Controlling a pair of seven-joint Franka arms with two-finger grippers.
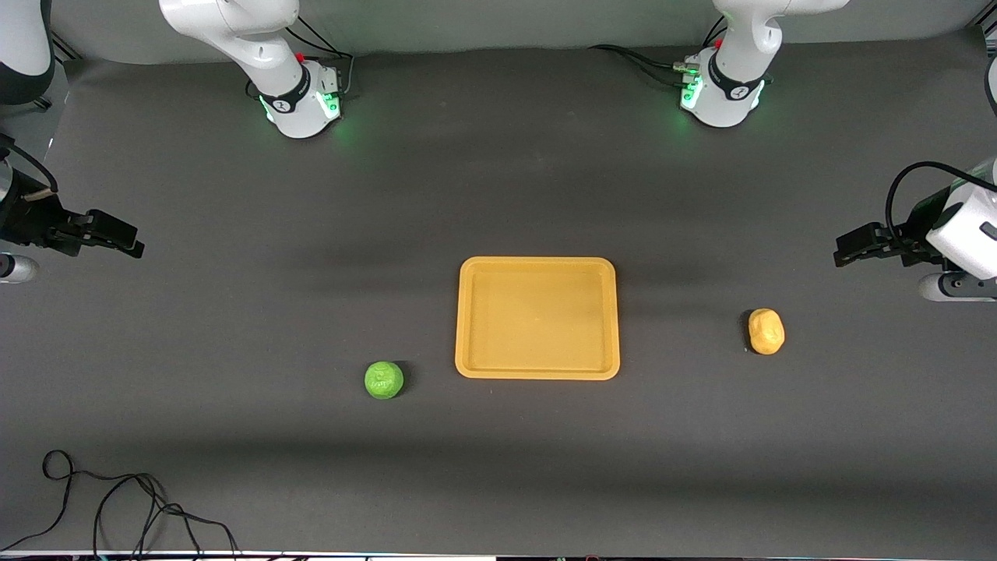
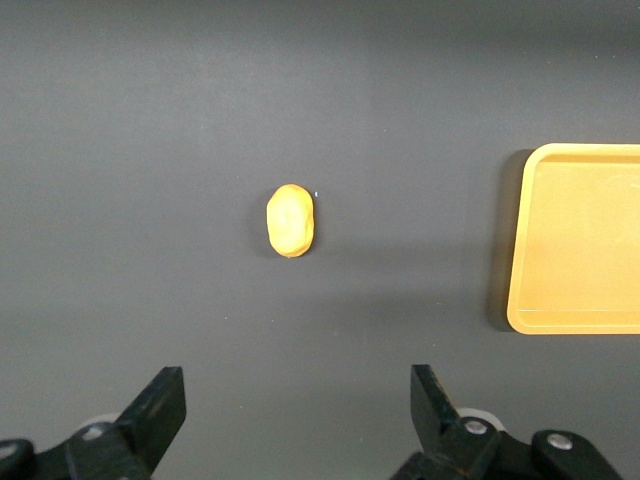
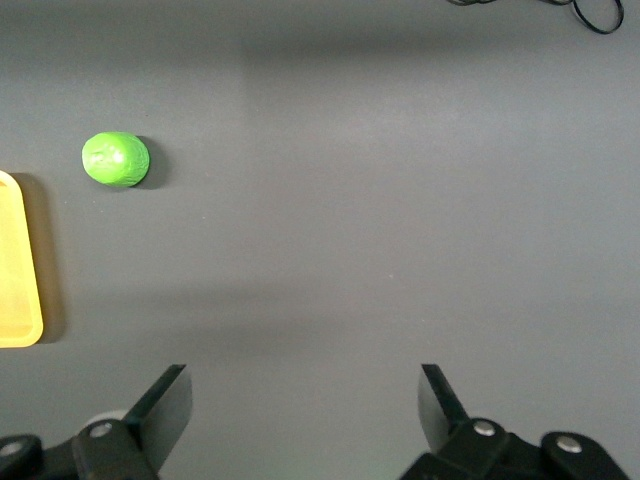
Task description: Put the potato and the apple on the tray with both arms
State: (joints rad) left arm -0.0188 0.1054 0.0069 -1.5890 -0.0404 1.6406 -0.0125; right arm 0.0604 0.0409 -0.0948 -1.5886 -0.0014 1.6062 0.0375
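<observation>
Showing both arms drawn back to the two ends of the table, with nothing yet on the tray [image 1: 537,269]. The tray, a flat yellow-orange rectangle with a low rim, lies in the middle of the dark table [image 1: 498,195], its floor bare.

The apple [image 1: 384,379], a small green ball, rests on the table toward the right arm's end, just off the tray's corner and slightly nearer the front camera than the tray's near edge. The potato [image 1: 766,331], a yellow-orange oval, rests toward the left arm's end, well apart from the tray and level with its nearer half.

The right gripper [image 1: 128,245] hangs over bare table at its own end, well apart from the apple; its forearm enters from the edge of the front view and the hand points straight down toward the table. In the right wrist view its two black fingers [image 3: 165,405] stand wide apart with only table between them, and the apple [image 3: 115,160] and a strip of the tray [image 3: 18,265] show farther off.

The left gripper [image 1: 845,251] mirrors this pose over bare table at the other end, hand pointing almost straight down. In the left wrist view its fingers [image 2: 160,405] are likewise spread wide and hold nothing; the potato [image 2: 291,220] lies ahead of them and the tray's end [image 2: 560,240] shows to one side.

A loose black cable [image 1: 117,499] lies on the table near the front camera, at the right arm's end.
</observation>
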